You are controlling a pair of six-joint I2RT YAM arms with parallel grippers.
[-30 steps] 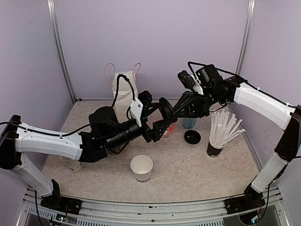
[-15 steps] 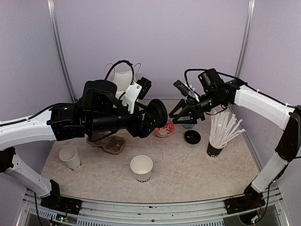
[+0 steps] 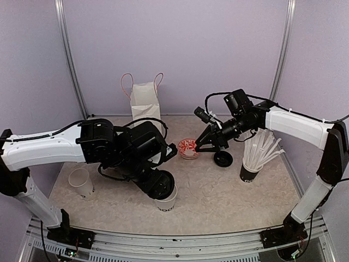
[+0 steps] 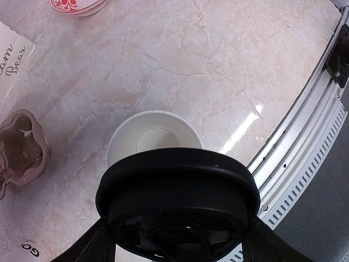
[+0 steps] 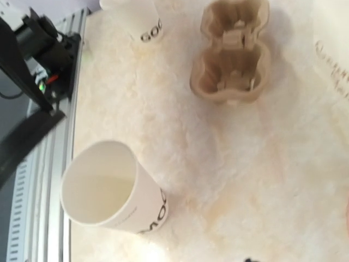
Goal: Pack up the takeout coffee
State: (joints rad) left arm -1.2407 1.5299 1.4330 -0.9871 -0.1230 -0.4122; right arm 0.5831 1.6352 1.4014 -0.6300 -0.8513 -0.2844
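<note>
Black lid, clamped in left pincer, hovers over front-edge paper cup; nothing lidded or packed; right pincer open, empty.

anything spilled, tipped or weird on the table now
Nothing stands out: the front white paper takeaway cup and the left white cup stand upright, with no spill on the marbled tabletop; the brown pulp cup carrier looks undamaged.

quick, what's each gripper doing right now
left gripper: closed on the black lid, over a white cup
right gripper: open, holding nothing
</note>
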